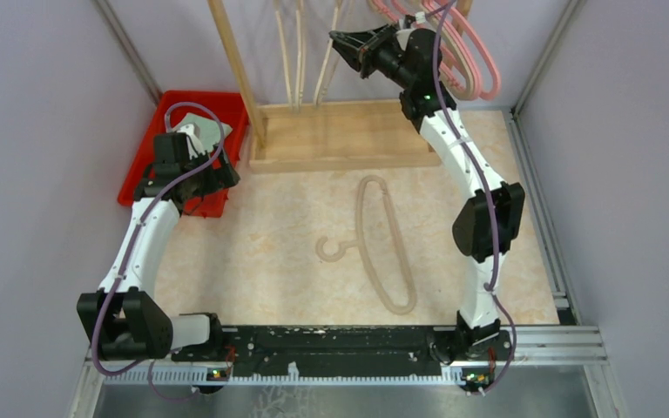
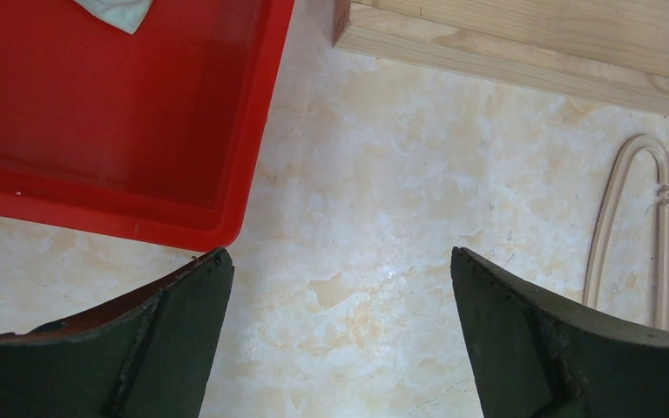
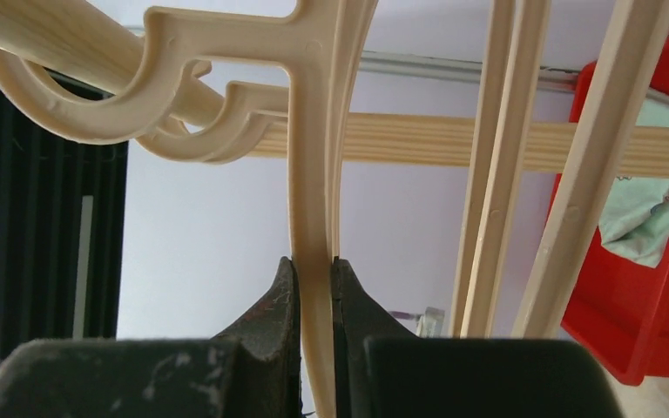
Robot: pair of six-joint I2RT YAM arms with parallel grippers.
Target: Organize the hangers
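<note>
At the rack's top, my right claw [image 3: 314, 261] is clenched on a beige hanger [image 3: 309, 174] just below its hook, which curls round the wooden rail [image 3: 453, 144]. Gripping that high lets me steer the hook, I judge. Other beige hangers [image 3: 496, 174] crowd close beside it, and the pink hangers [image 1: 479, 52] hang further along. My left claw [image 2: 340, 257] hovers released over the worktop [image 1: 270, 244] at the red bin [image 2: 253, 131] corner. There is open room towards the loose hanger [image 1: 392, 252] lying flat.
</note>
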